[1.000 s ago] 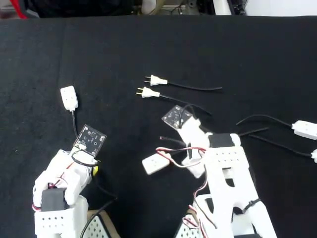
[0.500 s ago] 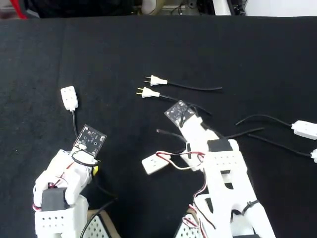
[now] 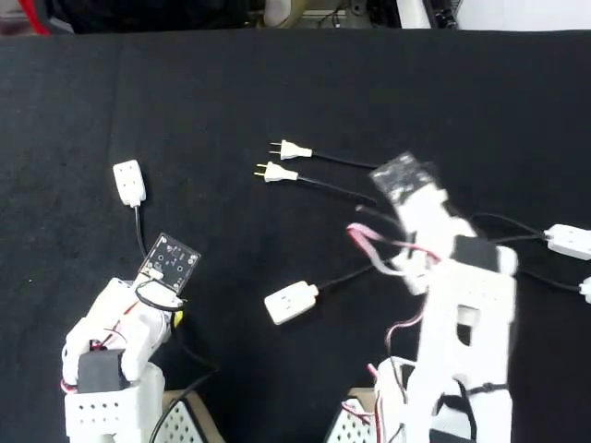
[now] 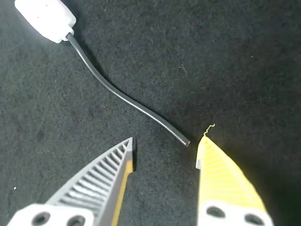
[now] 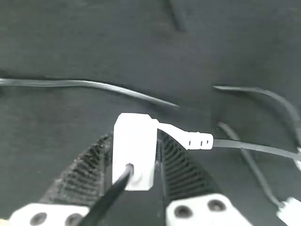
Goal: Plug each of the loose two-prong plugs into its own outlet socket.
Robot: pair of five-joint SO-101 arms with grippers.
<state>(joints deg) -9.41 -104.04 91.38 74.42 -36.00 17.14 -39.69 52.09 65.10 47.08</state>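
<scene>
High view: two loose two-prong plugs lie side by side near the middle of the black table (image 3: 277, 83). The farther plug (image 3: 294, 149) and the nearer plug (image 3: 276, 172) both have their prongs toward the left arm's side, and neither is in a socket. A white left socket (image 3: 129, 182) rests well off to that side, its cable running back toward the left arm (image 3: 115, 341). A middle socket (image 3: 291, 303) lies on the cloth nearer the arms than the plugs, between the two arms. An edge socket (image 3: 567, 241) sits at the far right border. The right arm (image 3: 462, 295) stretches out beside the plugs' cables.

Left wrist view: the left gripper (image 4: 167, 142) is spread wide and holds nothing. The cut end of the grey cable (image 4: 141, 110) lies between its tips, just beside the yellow finger (image 4: 216, 174), and the left socket's body is farther off.

Right wrist view: the right gripper (image 5: 134, 136) has a white socket block (image 5: 134, 155) between its fingers. They appear clamped against both its sides, though this close contact is hard to confirm. A dark lead (image 5: 110, 197) leaves the block toward the camera. A small white connector (image 5: 197, 140) sits against the block's side, a thin wire trailing away from it
</scene>
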